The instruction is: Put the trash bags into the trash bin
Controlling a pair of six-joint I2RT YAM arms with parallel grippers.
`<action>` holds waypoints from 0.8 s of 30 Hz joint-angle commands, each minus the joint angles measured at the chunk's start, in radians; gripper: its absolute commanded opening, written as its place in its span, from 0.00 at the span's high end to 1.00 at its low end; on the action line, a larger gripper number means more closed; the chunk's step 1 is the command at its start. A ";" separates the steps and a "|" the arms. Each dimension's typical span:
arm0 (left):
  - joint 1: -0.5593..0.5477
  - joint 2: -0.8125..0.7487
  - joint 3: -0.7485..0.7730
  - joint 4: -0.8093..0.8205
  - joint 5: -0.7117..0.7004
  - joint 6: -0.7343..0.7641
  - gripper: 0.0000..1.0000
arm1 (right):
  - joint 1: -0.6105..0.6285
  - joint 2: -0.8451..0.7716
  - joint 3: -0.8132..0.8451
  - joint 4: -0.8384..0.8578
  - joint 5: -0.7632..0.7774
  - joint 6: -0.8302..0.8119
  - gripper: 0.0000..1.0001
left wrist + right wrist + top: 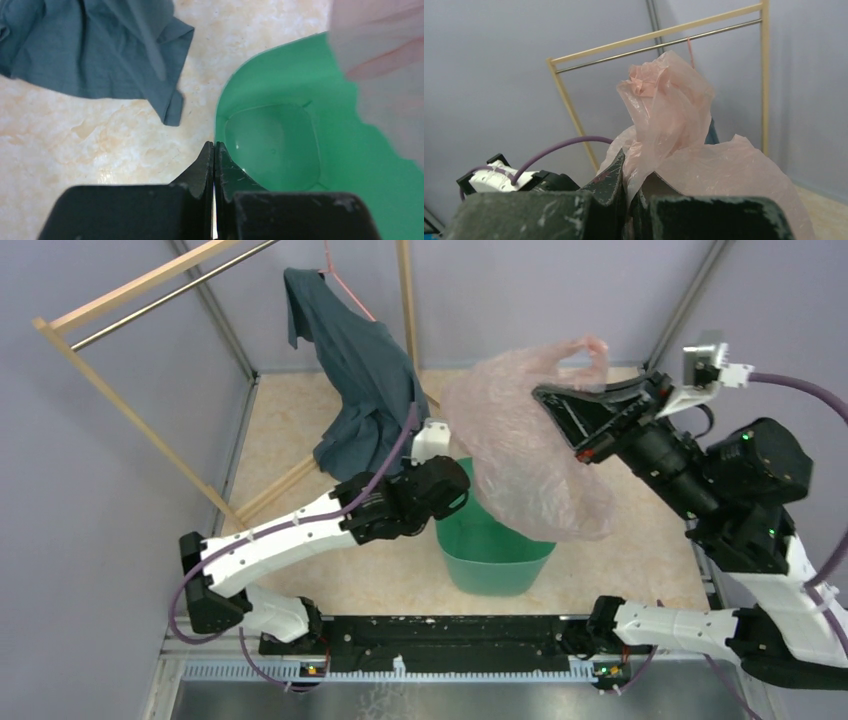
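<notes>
While trash bag [520, 450] hangs over bin [490, 562] | marbled beige floor [400, 580] | lilac walls [100, 490]

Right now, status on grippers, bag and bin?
Right gripper shut on pink bag, hanging above green bin. Left gripper shut and empty near bin rim. Blue shirt behind, not in the way.

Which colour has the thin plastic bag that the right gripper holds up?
Pale translucent pink; the trash bag shows best in the right wrist view.

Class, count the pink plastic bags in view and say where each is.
1. The pink bag hangs over the green bin, pinched by the right gripper; its folds could hide another.
</notes>
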 commanded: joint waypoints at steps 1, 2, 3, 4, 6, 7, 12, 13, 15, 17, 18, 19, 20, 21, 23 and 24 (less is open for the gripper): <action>0.018 -0.141 -0.085 0.030 -0.064 -0.083 1.00 | 0.004 0.036 0.027 0.093 -0.105 0.073 1.00; 0.019 -0.158 -0.097 0.042 -0.064 -0.084 1.00 | 0.004 0.033 0.006 0.101 -0.103 0.082 1.00; 0.019 -0.171 -0.109 0.055 -0.061 -0.084 1.00 | 0.004 0.024 -0.021 0.112 -0.093 0.089 1.00; 0.019 -0.182 -0.119 0.068 -0.059 -0.085 1.00 | 0.004 0.009 -0.055 0.125 -0.075 0.095 1.00; 0.019 -0.196 -0.137 0.089 -0.060 -0.088 1.00 | 0.004 -0.029 -0.126 0.143 -0.028 0.111 1.00; 0.019 -0.199 -0.139 0.095 -0.061 -0.090 1.00 | 0.004 -0.049 -0.156 0.144 -0.001 0.116 1.00; 0.019 -0.195 -0.133 0.125 -0.052 -0.064 0.95 | 0.005 -0.137 -0.266 0.098 0.078 0.127 1.00; 0.019 -0.197 -0.130 0.126 -0.049 -0.054 0.85 | 0.004 -0.144 -0.277 0.078 0.084 0.129 1.00; 0.019 -0.217 -0.133 0.130 -0.042 -0.031 0.63 | 0.004 -0.168 -0.292 0.042 0.085 0.130 1.00; 0.019 -0.256 -0.144 0.132 -0.031 -0.018 0.54 | 0.004 -0.189 -0.305 0.025 0.046 0.116 1.00; 0.019 -0.280 -0.152 0.128 -0.026 -0.012 0.49 | 0.004 -0.198 -0.315 0.029 0.012 0.105 1.00; 0.019 -0.306 -0.164 0.124 -0.016 -0.012 0.42 | 0.004 -0.206 -0.327 0.035 -0.029 0.098 1.00; 0.019 -0.334 -0.176 0.122 0.001 -0.002 0.36 | 0.004 -0.210 -0.336 0.042 -0.070 0.092 1.00; 0.019 -0.368 -0.190 0.123 0.023 0.009 0.31 | 0.004 -0.211 -0.338 0.043 -0.108 0.081 1.00; 0.019 -0.438 -0.208 0.131 0.078 0.051 0.22 | 0.004 -0.208 -0.337 0.033 -0.159 0.059 1.00; 0.019 -0.475 -0.210 0.131 0.103 0.060 0.18 | 0.004 -0.208 -0.338 0.020 -0.169 0.048 1.00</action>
